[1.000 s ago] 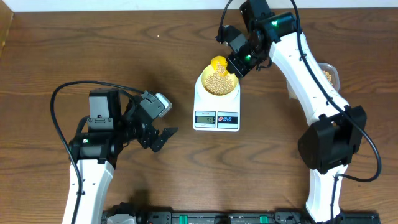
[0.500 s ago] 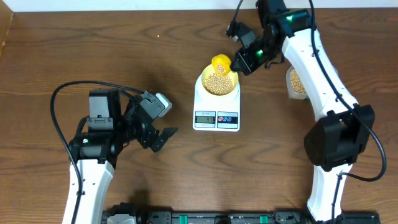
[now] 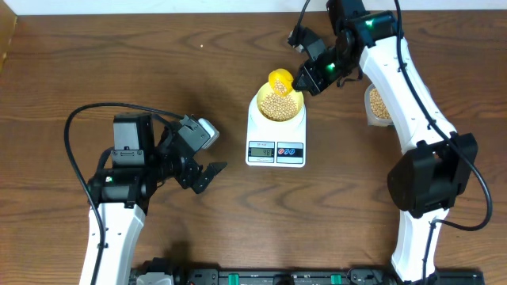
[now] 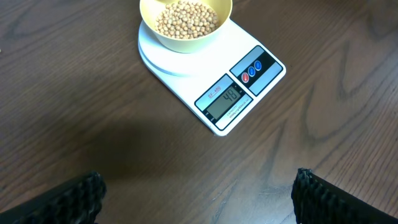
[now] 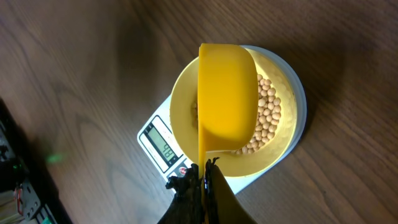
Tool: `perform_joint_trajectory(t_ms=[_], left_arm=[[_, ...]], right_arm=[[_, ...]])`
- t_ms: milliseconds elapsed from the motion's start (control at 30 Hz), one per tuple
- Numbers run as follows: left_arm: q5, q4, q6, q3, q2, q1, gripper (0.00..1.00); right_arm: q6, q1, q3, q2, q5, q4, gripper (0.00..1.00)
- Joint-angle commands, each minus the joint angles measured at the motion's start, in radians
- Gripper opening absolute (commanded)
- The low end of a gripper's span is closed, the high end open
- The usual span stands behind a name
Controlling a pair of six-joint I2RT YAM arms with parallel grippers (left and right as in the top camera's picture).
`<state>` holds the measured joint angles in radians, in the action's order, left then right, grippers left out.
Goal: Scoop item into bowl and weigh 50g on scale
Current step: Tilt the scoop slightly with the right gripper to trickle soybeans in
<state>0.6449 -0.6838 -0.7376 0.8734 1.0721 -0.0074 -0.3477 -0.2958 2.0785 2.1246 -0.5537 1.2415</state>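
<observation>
Comparing the overhead view with a second ago, the right arm has swung away to the right and uncovered the clear rounded plastic tub (image 3: 379, 103) of beans on the brown wooden table (image 3: 119, 63); over the last half second nothing has shifted. The right gripper (image 3: 299, 78) stays clamped on the handle of the bright yellow measuring scoop (image 3: 280, 80), whose cup hangs over the far rim of the small round pale yellow bowl (image 3: 277, 105). That bowl, holding small round tan dried beans (image 3: 276, 103), sits on the far end of the flat white digital kitchen scale (image 3: 276, 136), whose long axis runs from the far side towards the arm bases, its display (image 3: 262, 150) and three round buttons (image 3: 289, 150) at the near end. The left gripper (image 3: 207, 176) hovers wide open, well left of the scale. From the left wrist, the scale (image 4: 186, 68) lies diagonally, display (image 4: 225, 99) reading 48 at lower right, the bowl (image 4: 186, 38) with its beans (image 4: 186, 17) at upper left, and the spread fingers (image 4: 68, 199) hold nothing. From the right wrist, the scoop (image 5: 225, 93) is tipped over with its back to the camera, its handle running straight down into the shut fingers of the gripper (image 5: 204, 183), above the beans (image 5: 268, 115), the bowl (image 5: 181, 106) and the scale (image 5: 155, 127).
</observation>
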Motion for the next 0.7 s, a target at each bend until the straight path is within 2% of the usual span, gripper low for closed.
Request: perform_joint_trajectory(t_ms=[0,667], left_arm=[[-0.003,-0.003,-0.006,-0.003,0.005,0.005,0.98],[-0.003,-0.003,-0.006,-0.003,0.005,0.005,0.98]], right_arm=[[0.003,0.002,0.020,-0.026,-0.008,-0.001,0.01],[0.003,0.001,0.020,-0.026,0.005,0.023,0.01]])
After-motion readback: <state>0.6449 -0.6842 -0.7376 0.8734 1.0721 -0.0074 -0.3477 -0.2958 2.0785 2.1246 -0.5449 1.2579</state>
